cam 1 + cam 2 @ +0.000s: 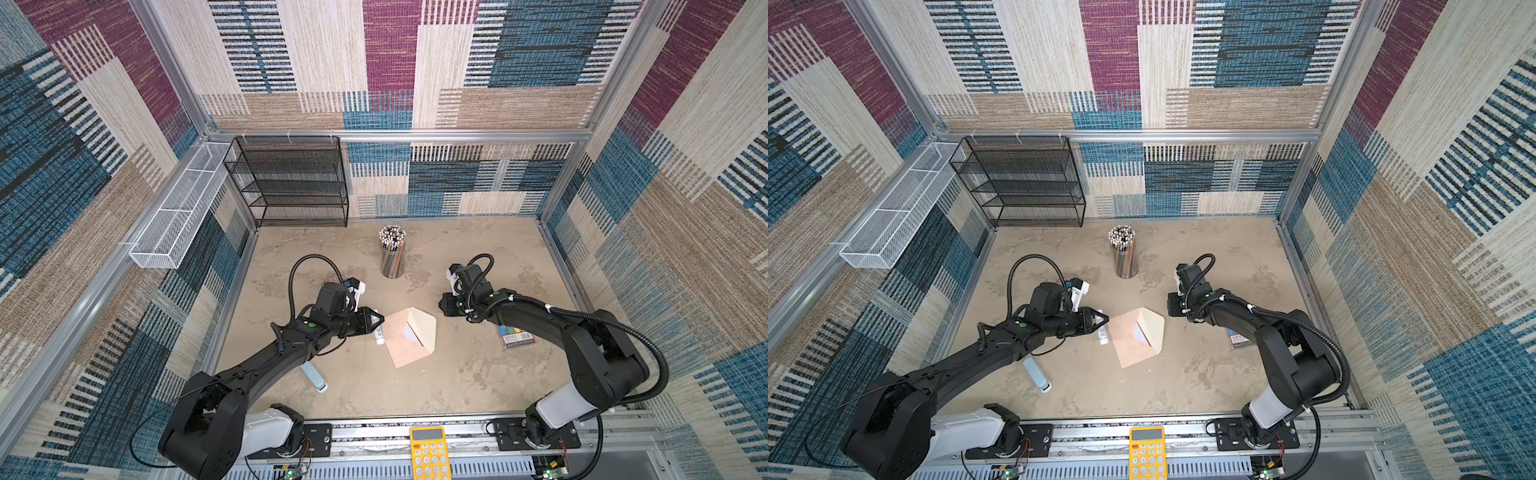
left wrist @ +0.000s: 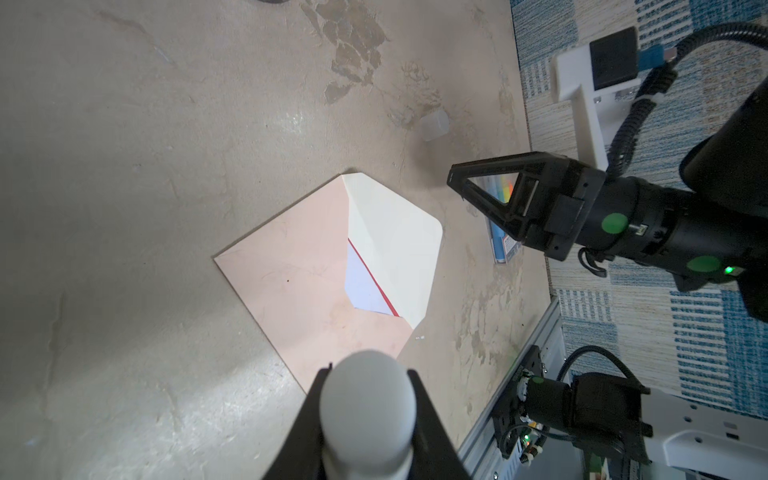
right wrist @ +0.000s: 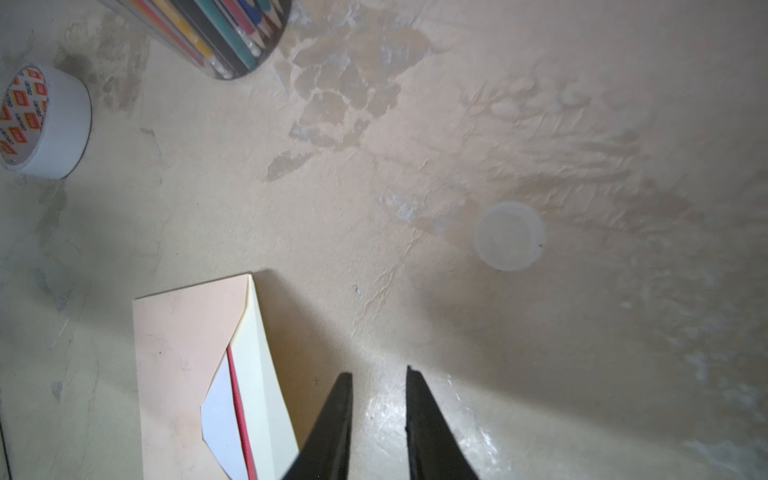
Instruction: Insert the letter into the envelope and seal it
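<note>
The left gripper (image 2: 365, 372) is clamped on a glue stick (image 2: 368, 407). The right gripper (image 3: 379, 376) shows a narrow gap and is empty. In a top view they flank the flat envelope (image 1: 399, 345) at nine and two o'clock. The letter (image 2: 365, 286) sits inside, under the raised flap (image 2: 395, 245). The paper is thin and light and will probably slide, so press at the flap's tip.

Enclosed on three sides by patchwork carpet-tile walls (image 1: 390, 62) in blue, magenta, beige and cream. Framed with aluminium rails (image 1: 399, 135). Floored by a mottled beige bench (image 1: 457, 374), stained and glossy in patches. Fitted at rear left with a black mesh shelf rack (image 1: 291, 183). Hung along the left wall with a white mesh basket (image 1: 174, 220).
</note>
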`<state>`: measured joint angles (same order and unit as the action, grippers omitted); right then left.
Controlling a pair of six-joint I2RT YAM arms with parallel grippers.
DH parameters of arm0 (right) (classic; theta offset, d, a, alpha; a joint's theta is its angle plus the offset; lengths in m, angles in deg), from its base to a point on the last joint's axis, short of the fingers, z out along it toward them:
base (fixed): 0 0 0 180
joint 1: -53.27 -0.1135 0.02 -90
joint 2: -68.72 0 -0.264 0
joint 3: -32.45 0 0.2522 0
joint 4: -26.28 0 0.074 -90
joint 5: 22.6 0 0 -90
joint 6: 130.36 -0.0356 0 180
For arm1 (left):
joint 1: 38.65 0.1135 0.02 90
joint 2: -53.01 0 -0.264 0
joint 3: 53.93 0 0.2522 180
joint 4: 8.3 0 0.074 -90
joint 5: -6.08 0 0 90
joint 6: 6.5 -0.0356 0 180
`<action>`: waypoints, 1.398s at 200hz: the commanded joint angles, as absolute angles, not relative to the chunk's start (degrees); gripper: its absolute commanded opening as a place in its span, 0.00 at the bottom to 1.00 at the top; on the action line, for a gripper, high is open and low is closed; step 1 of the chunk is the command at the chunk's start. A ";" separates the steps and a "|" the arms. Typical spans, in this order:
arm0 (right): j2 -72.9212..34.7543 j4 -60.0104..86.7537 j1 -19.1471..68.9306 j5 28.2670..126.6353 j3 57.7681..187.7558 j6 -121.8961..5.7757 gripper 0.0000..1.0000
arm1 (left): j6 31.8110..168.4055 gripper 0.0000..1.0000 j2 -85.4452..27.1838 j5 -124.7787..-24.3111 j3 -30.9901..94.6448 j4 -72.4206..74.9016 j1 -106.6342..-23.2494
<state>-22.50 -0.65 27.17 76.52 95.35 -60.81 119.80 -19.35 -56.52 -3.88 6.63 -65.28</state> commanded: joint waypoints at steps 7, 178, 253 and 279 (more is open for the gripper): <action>-24.12 -0.75 27.26 81.62 96.20 -59.87 0.24 | 122.05 0.02 -20.62 -54.71 -4.57 2.68 -65.35; -25.17 -7.38 27.33 83.15 99.29 -56.81 0.22 | 124.04 0.01 -28.63 -49.36 -5.08 -2.49 -65.36; -25.41 -9.26 27.61 81.89 98.83 -55.97 0.20 | 122.58 0.01 -30.53 -49.88 -4.67 -1.75 -65.33; -25.70 -10.04 27.62 84.20 99.43 -55.48 0.19 | 122.17 0.00 -31.27 -50.12 -4.60 -1.66 -65.28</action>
<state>-25.45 -9.28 27.63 82.45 98.98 -56.28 123.40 -30.69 -50.51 -5.08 -1.15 -65.31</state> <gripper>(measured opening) 0.194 0.259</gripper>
